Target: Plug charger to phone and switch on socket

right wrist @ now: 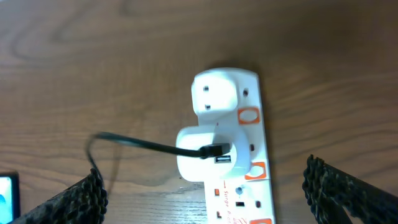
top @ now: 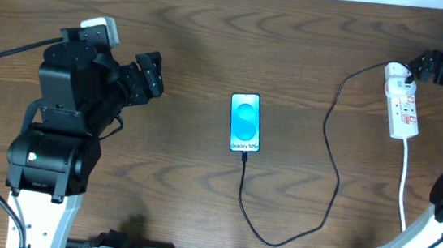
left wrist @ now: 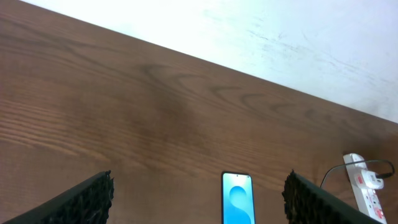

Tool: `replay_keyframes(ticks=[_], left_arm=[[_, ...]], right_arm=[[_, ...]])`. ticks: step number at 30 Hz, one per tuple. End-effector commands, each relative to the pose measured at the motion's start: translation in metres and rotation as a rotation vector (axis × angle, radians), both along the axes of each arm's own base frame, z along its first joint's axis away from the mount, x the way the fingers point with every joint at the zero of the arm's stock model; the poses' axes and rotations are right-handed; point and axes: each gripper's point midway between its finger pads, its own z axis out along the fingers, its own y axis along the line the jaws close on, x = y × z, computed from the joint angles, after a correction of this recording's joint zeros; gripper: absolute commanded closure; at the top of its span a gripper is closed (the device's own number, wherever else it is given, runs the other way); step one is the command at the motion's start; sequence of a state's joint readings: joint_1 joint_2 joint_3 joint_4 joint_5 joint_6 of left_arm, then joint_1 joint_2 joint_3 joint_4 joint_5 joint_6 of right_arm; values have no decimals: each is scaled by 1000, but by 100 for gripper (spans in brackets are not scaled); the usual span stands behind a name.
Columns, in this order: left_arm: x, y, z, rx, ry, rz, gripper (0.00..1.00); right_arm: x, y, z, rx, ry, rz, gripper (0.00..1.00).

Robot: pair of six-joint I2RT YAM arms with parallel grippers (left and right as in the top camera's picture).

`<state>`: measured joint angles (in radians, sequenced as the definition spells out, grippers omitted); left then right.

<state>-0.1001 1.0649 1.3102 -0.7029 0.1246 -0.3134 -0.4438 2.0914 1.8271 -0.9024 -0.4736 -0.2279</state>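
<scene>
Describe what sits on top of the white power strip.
A white plug block and a white USB adapter with a thin black cable in its side. The sockets beneath them are covered.

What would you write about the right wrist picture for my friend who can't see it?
A white socket strip with orange-red markings lies on a brown wooden table, with a white adapter plugged into it. A thin black charger cable runs left from the adapter. The right end effector hangs above, its two dark fingers spread wide, holding nothing.
</scene>
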Motion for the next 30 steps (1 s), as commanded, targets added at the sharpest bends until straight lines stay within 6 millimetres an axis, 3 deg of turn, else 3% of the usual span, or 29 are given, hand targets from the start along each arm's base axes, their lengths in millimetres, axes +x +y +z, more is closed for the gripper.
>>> replay_keyframes(ticks=[1,18,30], left_arm=[[1,2,3,18,-8,5,13],[1,2,3,18,-8,5,13],[1,2,3,18,-8,5,13]], right_arm=[[3,12,-17,66,19,39,1],[-8,23,-42,84,83,71,1],[-20,35,-78,100,115,83,1]])
